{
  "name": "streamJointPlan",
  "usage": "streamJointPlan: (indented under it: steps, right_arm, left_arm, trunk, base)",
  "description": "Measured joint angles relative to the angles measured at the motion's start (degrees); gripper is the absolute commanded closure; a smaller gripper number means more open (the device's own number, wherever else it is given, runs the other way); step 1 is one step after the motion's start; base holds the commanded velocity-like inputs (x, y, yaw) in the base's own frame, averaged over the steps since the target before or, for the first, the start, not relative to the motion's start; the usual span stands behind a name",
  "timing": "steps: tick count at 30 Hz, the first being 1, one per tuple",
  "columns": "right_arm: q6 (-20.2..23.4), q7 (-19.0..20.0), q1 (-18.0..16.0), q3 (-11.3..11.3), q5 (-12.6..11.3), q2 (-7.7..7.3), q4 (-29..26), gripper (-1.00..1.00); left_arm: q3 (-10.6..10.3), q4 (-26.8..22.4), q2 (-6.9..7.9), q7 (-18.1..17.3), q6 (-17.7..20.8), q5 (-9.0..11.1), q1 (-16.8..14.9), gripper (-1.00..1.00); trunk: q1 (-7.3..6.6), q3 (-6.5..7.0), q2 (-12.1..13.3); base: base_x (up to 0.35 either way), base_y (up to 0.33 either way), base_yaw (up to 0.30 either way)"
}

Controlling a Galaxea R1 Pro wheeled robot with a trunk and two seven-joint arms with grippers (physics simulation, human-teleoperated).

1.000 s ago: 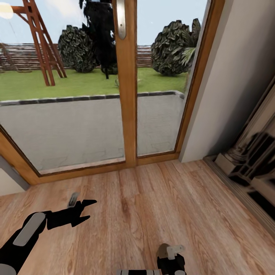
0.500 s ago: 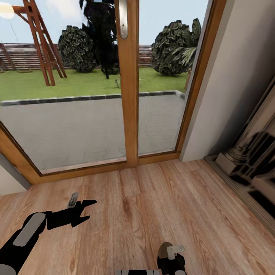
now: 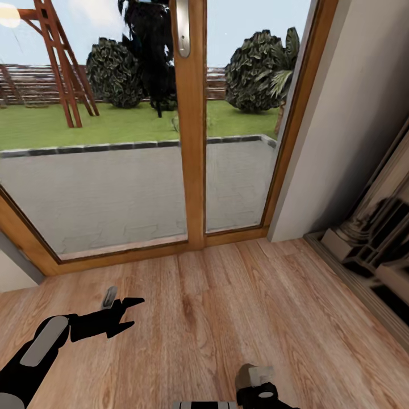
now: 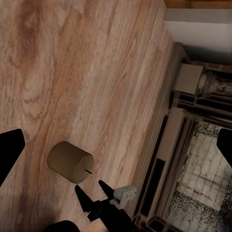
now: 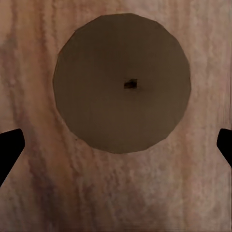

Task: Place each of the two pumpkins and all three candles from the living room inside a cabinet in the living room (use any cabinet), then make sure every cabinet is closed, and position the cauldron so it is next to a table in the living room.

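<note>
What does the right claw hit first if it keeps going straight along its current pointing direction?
Most likely the candle: the right wrist view looks straight down on its top, wick near centre, between the open fingertips. Below it lies the wood floor. How far off it is remains unclear.

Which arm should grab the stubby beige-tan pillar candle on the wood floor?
Right. The right wrist view looks straight down on the beige-tan pillar candle, centred between open fingertips. In the head view the right gripper sits by it, while the left gripper hangs off to the side, empty.

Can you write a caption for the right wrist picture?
Open right gripper poised directly above a tan candle on the wood floor.
</note>
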Motion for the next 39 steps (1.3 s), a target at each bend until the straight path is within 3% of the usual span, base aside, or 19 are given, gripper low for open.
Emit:
streamJointPlan:
  steps: [8,27,39]
  right_arm:
    - [6.39,0.21,-3.68,0.02,0.04,0.12,-0.47,-1.0]
    - [6.45,0.24,-4.08,0.07,0.11,0.14,-0.51,-1.0]
    - [6.52,0.46,-6.23,0.07,0.06,0.09,-0.49,-1.0]
  left_arm:
    - [-0.04,0.0,-0.04,0.0,0.0,0.0,0.0,-1.0]
    - [-0.04,0.0,-0.03,0.0,0.0,0.0,0.0,-1.0]
    - [-0.04,0.0,-0.03,0.0,-0.02,0.0,0.0,-1.0]
  trunk:
    - [0.0,0.0,0.0]
    - [0.0,0.0,0.0]
    - [0.0,0.0,0.0]
  base:
    - [0.002,0.0,0.0]
    - [0.0,0.0,0.0]
    - [0.0,0.0,0.0]
